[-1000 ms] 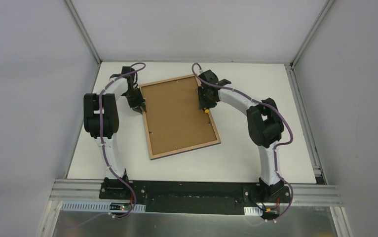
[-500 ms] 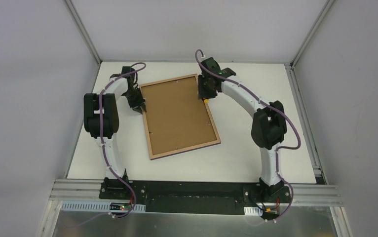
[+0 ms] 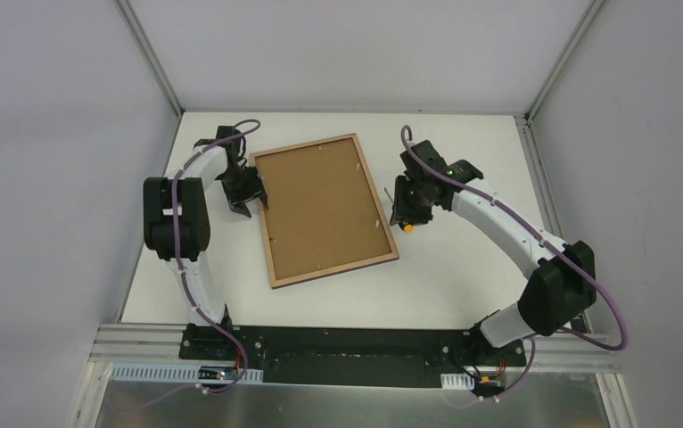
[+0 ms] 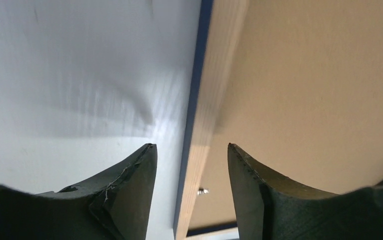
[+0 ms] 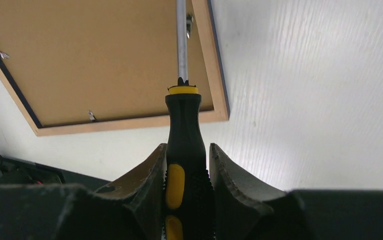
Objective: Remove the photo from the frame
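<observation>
- Showing the frame (image 3: 335,270) lying back-up on the white table (image 3: 463,285), set at a slant near the middle, with a light wood rim bordering the brown backing board (image 3: 325,209).
- Placing the left gripper (image 3: 245,200) at the frame's left long edge, toward the far end.
- Spreading that gripper's jaws wide in the left wrist view, straddling the wood rim and its dark blue outer edge, with one finger over bare table and the other over the backing board.
- Not being able to tell whether either finger is touching the frame.
- Pinching the black-and-yellow handle of a screwdriver (image 5: 184,125) between the jaws of the right gripper (image 5: 187,146), pressing on both sides of the grip.
- Holding the right gripper just beside the frame's right long edge in the top view, over bare table.
- Aiming the steel shaft out ahead of the fingers, seen in the right wrist view just inside the right rim, close beside a small metal tab (image 5: 189,20).
- Running the shaft off the top of the right wrist view, hiding the tip.
</observation>
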